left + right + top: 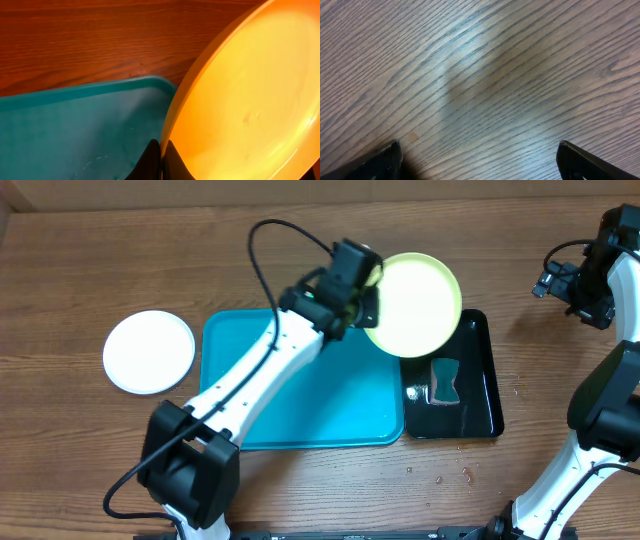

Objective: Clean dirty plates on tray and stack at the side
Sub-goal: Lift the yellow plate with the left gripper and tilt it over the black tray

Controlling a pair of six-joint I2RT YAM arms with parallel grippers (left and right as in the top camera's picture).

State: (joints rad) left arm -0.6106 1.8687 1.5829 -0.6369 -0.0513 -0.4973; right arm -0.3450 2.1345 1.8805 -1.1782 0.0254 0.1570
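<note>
Left claw was pinched shut on the rim of the yellow-green plate, held over the far right corner of the blue tray, while the right claw gaped wide and empty over bare table and the white plate lay beside the tray's left edge.

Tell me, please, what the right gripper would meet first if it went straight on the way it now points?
Probably the wooden table: the right gripper, jaws open, faces bare wood grain with nothing in between, though how near it is remains unclear.
</note>
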